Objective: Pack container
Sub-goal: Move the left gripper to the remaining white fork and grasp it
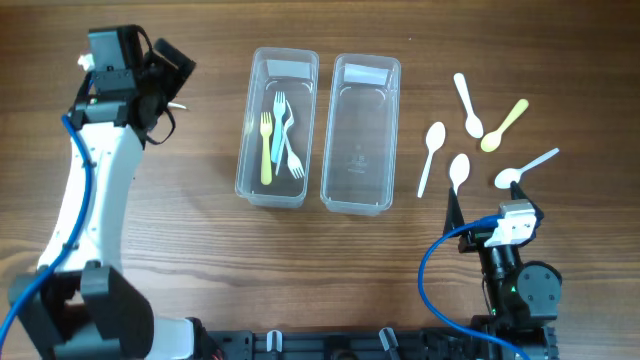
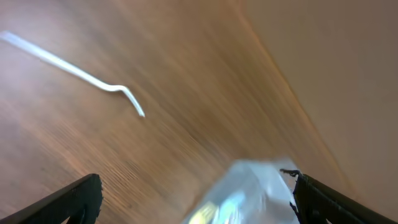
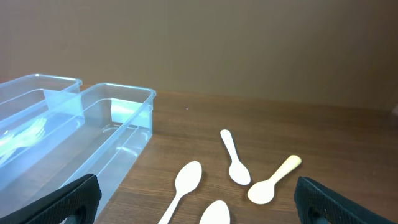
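Two clear containers stand side by side. The left container holds a yellow fork and pale blue and white forks. The right container is empty; it also shows in the right wrist view. Several spoons lie right of it: white spoons, a yellow spoon and a clear-handled one. My left gripper is open and empty at the far left; its view is blurred. My right gripper is open and empty, just before the spoons.
A thin white bent utensil lies on the wood near the left gripper. A blurred corner of a clear container shows between the left fingers. The table's far edge runs close by.
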Robot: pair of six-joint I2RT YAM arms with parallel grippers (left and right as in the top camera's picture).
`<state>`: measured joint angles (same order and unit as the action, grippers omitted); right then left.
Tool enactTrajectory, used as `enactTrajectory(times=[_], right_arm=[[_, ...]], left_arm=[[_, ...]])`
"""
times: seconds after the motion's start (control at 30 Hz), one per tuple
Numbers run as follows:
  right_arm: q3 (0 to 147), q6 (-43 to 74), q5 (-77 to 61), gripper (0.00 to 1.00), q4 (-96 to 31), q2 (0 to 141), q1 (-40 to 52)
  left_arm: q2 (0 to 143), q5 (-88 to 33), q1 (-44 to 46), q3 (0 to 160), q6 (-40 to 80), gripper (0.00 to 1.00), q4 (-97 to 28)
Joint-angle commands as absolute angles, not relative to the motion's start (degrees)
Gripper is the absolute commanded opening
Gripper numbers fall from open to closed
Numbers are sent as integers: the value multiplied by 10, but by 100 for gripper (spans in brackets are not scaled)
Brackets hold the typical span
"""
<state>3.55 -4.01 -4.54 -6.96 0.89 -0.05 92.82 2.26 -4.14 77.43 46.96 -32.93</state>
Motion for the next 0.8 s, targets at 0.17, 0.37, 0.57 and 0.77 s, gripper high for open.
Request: enactTrajectory(times=[0.17,0.37,0.57,0.77], right_arm=[[33,-44,-52,100,-68,6,-3],[33,-44,-52,100,-68,6,-3],[33,-44,-52,100,-68,6,-3],[33,-44,-52,100,-68,6,-3]], left_arm=[[1067,142,-47,777,670,99,-270],[1151,136,-69,777,695,92,-163],[1152,137,-89,777,695,72,-141],[1159,136,-93,777,693,81,-78]])
